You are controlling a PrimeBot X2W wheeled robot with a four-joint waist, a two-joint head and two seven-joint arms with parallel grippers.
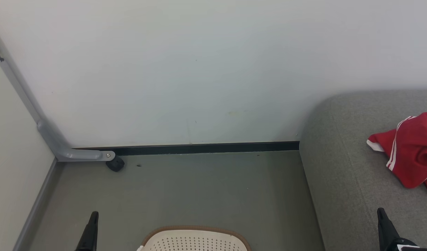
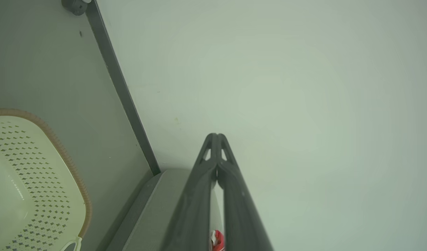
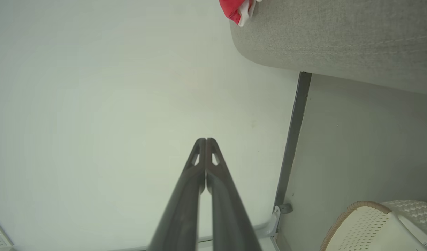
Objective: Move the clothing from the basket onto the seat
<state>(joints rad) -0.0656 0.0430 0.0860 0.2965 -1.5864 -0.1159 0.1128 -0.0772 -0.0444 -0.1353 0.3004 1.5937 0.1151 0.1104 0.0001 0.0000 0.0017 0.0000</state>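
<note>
You have both pincers closed, fingers pressed together with nothing between them. The left gripper (image 1: 93,214) sits at 7 o'clock in your head view and the right gripper (image 1: 381,211) at 5 o'clock, over the seat (image 1: 338,174). The clothing (image 1: 410,150) lies bunched on the seat at 3 o'clock. The basket (image 1: 194,240) stands on the floor (image 1: 199,188) at 6 o'clock.

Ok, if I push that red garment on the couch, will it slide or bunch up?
Likely floppy: the red garment lies crumpled in soft folds, so pushing probably bunches it. The woven grey seat may well drag on it.
</note>
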